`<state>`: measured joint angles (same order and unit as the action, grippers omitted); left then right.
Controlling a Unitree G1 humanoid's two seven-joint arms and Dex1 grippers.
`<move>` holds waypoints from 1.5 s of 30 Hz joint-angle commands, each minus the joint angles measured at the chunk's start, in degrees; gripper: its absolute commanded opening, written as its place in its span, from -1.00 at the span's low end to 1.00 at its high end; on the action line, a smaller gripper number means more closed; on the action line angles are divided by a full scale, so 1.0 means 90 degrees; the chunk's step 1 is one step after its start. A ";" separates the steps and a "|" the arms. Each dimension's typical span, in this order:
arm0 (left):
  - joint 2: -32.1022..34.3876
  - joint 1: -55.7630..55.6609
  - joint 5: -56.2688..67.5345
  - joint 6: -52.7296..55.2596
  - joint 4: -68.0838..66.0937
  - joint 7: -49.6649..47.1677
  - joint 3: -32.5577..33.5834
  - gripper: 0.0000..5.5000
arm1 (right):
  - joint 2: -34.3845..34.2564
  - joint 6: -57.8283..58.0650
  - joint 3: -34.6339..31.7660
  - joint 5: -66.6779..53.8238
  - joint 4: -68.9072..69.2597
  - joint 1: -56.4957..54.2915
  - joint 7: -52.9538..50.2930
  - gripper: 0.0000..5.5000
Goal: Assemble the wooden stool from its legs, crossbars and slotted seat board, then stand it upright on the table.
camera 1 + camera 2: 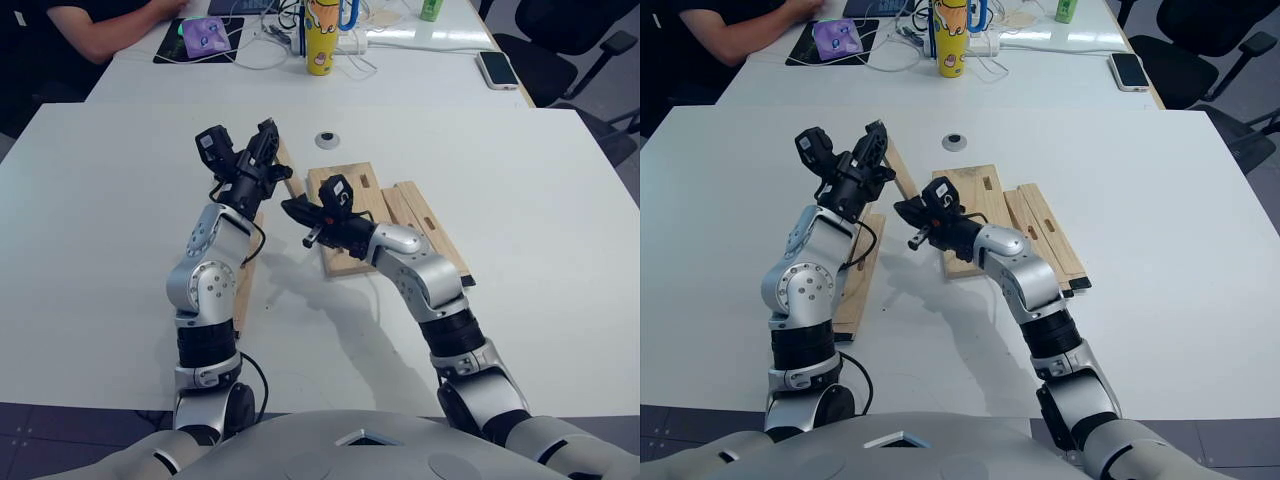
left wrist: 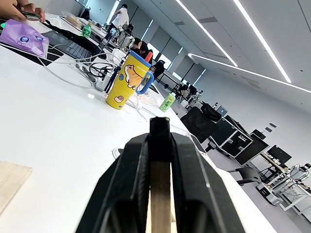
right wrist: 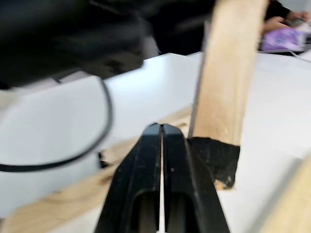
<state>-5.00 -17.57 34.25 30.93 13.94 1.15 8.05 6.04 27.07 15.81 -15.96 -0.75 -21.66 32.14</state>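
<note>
Bright, even light from ceiling strip lights point(image 2: 209, 35) (long overhead rows) floods the white table point(image 1: 100, 200).

White table point(image 1: 90, 220). Slotted seat board point(image 1: 362, 186) lies flat just right of the right gripper point(image 1: 293, 210), running under its wrist. Two wooden bars point(image 1: 432, 225) sit side by side beyond the board. A long plank point(image 1: 245, 285) lies flat behind the left gripper point(image 1: 268, 140). A small round puck point(image 1: 326, 140) is near it, to the right.

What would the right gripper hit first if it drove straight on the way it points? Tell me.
Probably the left arm's wrist, straight across from the shut right gripper. The black-tipped wooden leg held in the left gripper hangs just beside that line; depth is unclear.
</note>
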 commanded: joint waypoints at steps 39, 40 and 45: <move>0.1227 0.3778 -0.0854 -0.0685 0.2812 0.0333 -0.0216 -0.83 | 0.0858 -0.0771 -0.1267 0.0291 -0.0678 0.0459 -0.0181 -1.00; 0.1215 0.3808 -0.0899 -0.0761 0.2784 0.0332 -0.0218 -0.83 | 0.0864 -0.0777 -0.1259 0.0293 -0.0708 0.0437 -0.0161 -1.00; 0.1224 0.3934 -0.1039 -0.1023 0.2546 0.0430 -0.0201 -0.83 | 0.0883 -0.0759 -0.1229 0.0285 -0.0770 0.0370 -0.0106 -1.00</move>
<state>5.87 16.82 25.86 22.67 38.43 4.43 6.27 13.70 20.34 4.88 -13.93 -7.26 -16.71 30.75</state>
